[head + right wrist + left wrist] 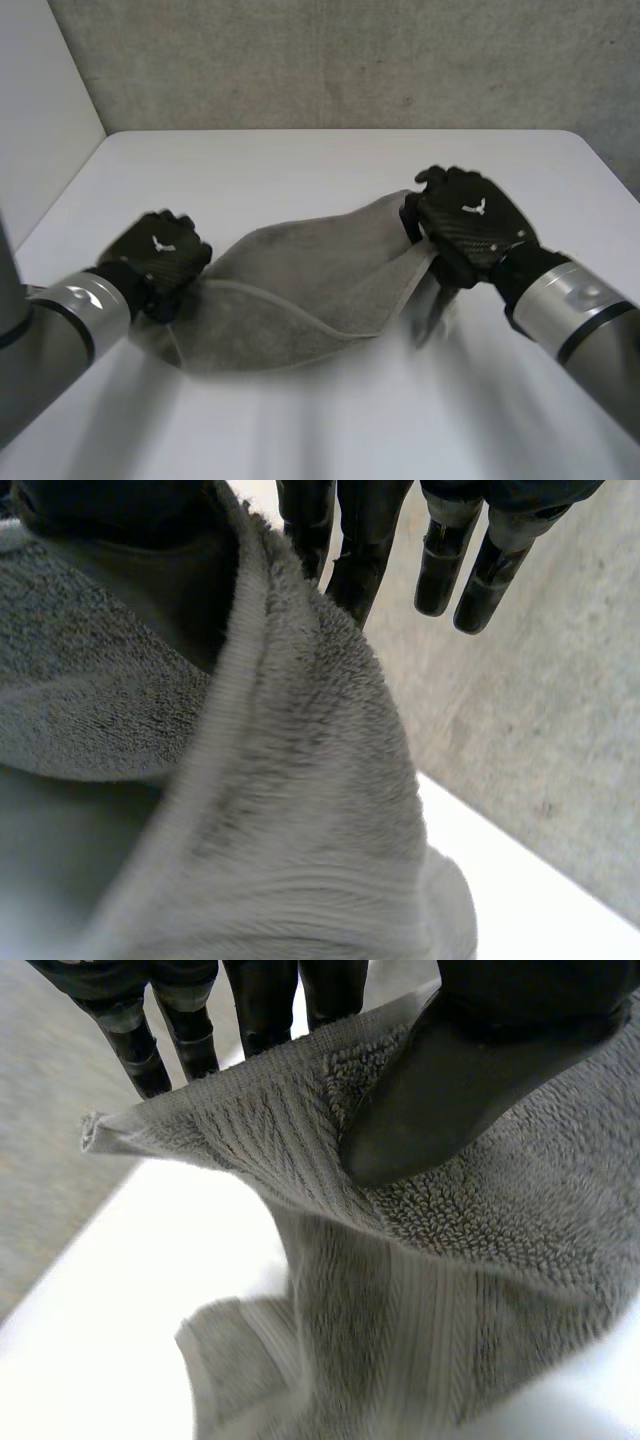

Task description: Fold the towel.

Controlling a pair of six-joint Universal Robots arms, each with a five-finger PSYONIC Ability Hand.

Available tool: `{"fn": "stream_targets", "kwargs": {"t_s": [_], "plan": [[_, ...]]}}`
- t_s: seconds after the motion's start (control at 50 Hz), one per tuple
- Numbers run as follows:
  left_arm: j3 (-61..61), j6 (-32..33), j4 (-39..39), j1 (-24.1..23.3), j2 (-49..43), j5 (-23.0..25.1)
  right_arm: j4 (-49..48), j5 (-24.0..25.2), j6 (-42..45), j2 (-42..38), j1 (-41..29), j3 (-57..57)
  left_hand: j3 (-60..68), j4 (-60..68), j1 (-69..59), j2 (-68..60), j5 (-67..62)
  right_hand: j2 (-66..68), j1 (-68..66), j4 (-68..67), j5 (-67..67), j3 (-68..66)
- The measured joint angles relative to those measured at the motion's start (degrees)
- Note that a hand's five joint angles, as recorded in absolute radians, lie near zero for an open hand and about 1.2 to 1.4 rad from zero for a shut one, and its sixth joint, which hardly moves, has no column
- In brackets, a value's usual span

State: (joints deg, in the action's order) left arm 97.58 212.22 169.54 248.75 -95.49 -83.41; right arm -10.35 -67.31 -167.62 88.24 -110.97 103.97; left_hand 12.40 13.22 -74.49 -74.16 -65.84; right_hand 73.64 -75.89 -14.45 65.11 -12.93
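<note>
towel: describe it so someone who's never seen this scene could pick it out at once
Start at the white table. Stretched above it between the left hand and the right hand, each pinching one end, is the towel, sagging in the middle. It is the one soft grey thing, looped terry with a ribbed border, against hard black hands.

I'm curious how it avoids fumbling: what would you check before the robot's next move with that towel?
1. Left hand pinching one towel end: ok, the thumb presses on the cloth.
2. Right hand holding the other end: ok.
3. Towel lifted off the table: ok, its middle sags above it.
4. Towel spread flat: not ok, it hangs bunched between the hands.
5. Exact corners held: cannot tell.
</note>
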Motion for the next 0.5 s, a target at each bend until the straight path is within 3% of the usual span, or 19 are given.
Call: {"fn": "stream_targets", "kwargs": {"t_s": [0.1,0.26,0.38,0.5], "plan": [[0.7,-6.1,0.0,0.9,5.3,0.0,7.9,2.7,1.7,3.5,2.8,-2.7,0.0,0.0,0.0,0.0,0.0,0.0,0.0,0.0,0.0,0.0],[3.0,-9.3,0.7,3.8,8.5,0.0,22.6,6.5,11.4,2.5,7.1,-7.7,0.0,0.0,-0.1,0.0,0.0,0.0,0.0,0.0,-0.1,0.0],[2.5,-9.3,6.1,5.8,5.9,0.0,30.8,6.0,21.6,-4.9,7.7,-15.1,0.0,0.0,-0.1,0.0,0.0,0.0,0.0,0.0,-0.1,0.0],[-3.5,-9.1,15.2,6.2,-2.7,-0.5,32.7,2.3,24.7,-17.2,5.5,-30.3,0.0,0.0,-0.1,-0.8,0.0,0.0,0.0,0.0,-0.1,0.0]]}}
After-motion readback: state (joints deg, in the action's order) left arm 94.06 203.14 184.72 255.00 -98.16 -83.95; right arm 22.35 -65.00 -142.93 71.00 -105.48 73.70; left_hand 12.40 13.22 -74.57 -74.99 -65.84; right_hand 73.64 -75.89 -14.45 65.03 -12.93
